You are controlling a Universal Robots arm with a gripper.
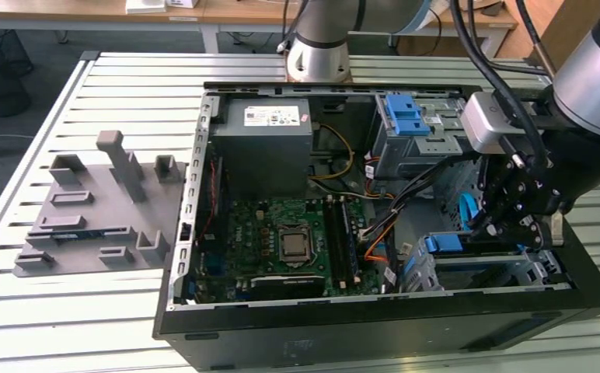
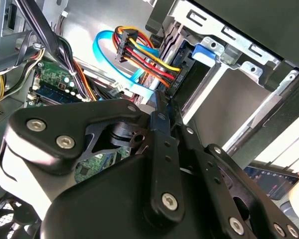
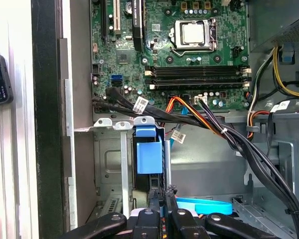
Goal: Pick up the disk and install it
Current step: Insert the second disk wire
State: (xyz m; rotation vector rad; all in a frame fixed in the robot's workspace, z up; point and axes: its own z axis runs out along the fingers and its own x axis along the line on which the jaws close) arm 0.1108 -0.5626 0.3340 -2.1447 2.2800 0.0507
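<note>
Tower case (image 1: 383,326) lies open on a slatted table (image 1: 123,78), motherboard (image 1: 290,233) up. The disk (image 1: 448,243) sits in the lower drive cage (image 1: 533,268) at the case's front corner, on the exterior view's right. It stands on edge in the slot, and the blue carrier tab (image 3: 149,158) is the part most exposed in the first wrist view. The gripper (image 1: 483,231) hangs just above and beside that tab, tips down among the cabling. In both wrist views the fingers (image 3: 155,201) are drawn together, close to touching, with nothing I can make out between them. In the second wrist view the tips stand next to the multicoloured power lead (image 2: 144,57) and the flat blue data cable (image 2: 104,50), close by the disk's end. I cannot tell whether they touch. Judgement on handling: a rigid metal slab, moderately heavy for its size, smooth-faced and shock-sensitive. The plastic carrier is the sensible hold, at the tab or along the side rails, not on the labelled face or the connector end. The rails likely flex a little, so a skewed push could bind in the cage.
</note>
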